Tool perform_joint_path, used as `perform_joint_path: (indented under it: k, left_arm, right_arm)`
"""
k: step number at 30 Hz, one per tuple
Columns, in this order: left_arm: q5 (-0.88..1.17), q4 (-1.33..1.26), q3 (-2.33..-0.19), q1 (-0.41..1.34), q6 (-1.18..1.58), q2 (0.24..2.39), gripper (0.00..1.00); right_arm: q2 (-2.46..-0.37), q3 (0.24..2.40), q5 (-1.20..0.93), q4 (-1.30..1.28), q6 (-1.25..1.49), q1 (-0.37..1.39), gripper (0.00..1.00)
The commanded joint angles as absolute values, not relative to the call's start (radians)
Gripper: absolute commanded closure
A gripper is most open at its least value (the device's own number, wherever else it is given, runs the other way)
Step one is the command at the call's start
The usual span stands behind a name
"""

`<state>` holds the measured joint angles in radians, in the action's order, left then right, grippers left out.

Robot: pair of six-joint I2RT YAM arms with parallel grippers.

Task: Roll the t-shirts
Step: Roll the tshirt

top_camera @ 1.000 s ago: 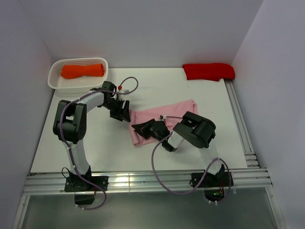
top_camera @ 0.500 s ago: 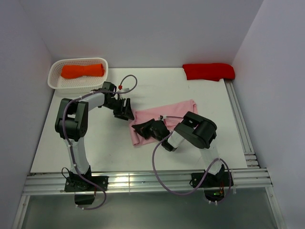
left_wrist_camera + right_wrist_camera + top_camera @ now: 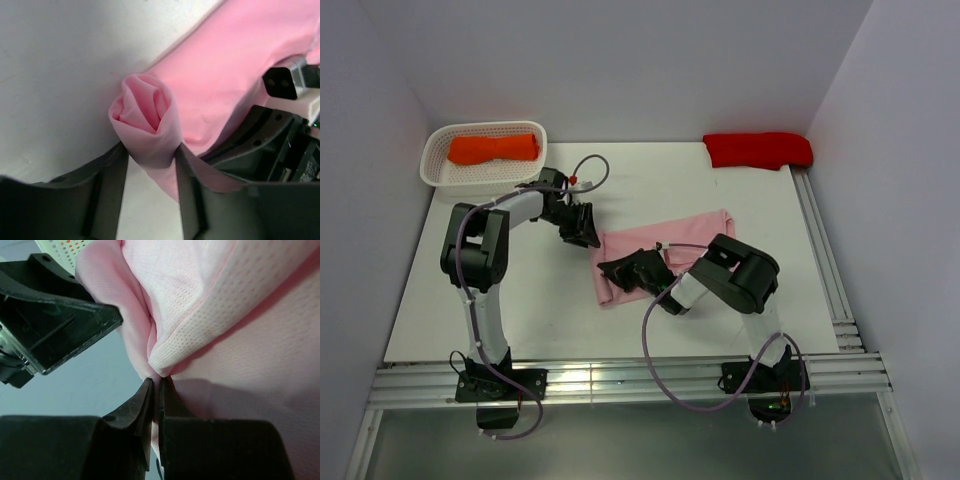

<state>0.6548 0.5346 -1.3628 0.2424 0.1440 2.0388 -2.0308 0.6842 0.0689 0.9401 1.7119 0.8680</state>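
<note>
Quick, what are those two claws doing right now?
Left gripper: closing on the pink t-shirt's rolled end.
Right gripper: shut, pinching a fold of the pink t-shirt.

The light pink t-shirt [image 3: 640, 240] lies mid-table as a long folded band running from 7 o'clock toward 2 o'clock, its 10 o'clock corner gathered into a small rolled tuck. The orange bundle [image 3: 492, 148] sits in the white basket [image 3: 470, 175] at 10 o'clock. The red bundle [image 3: 758, 149] lies at 1 o'clock.
</note>
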Motion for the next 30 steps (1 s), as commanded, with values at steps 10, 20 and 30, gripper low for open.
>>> perform_joint_path:
  k: [10, 20, 30]
  left_arm:
    - [0.335, 0.641, -1.494, 0.357, 0.104, 2.085, 0.85]
    - [0.258, 0.701, -1.549, 0.411, 0.072, 2.125, 0.86]
    - [0.241, 0.752, -1.601, 0.425, 0.060, 2.158, 0.85]
  right_arm:
    - [-1.855, 0.716, 0.196, 0.407, 1.574, 0.891, 0.57]
    - [-1.703, 0.843, 0.386, 0.008, 1.401, 0.968, 0.53]
    - [-1.769, 1.164, 0.569, -0.278, 1.086, 1.035, 0.63]
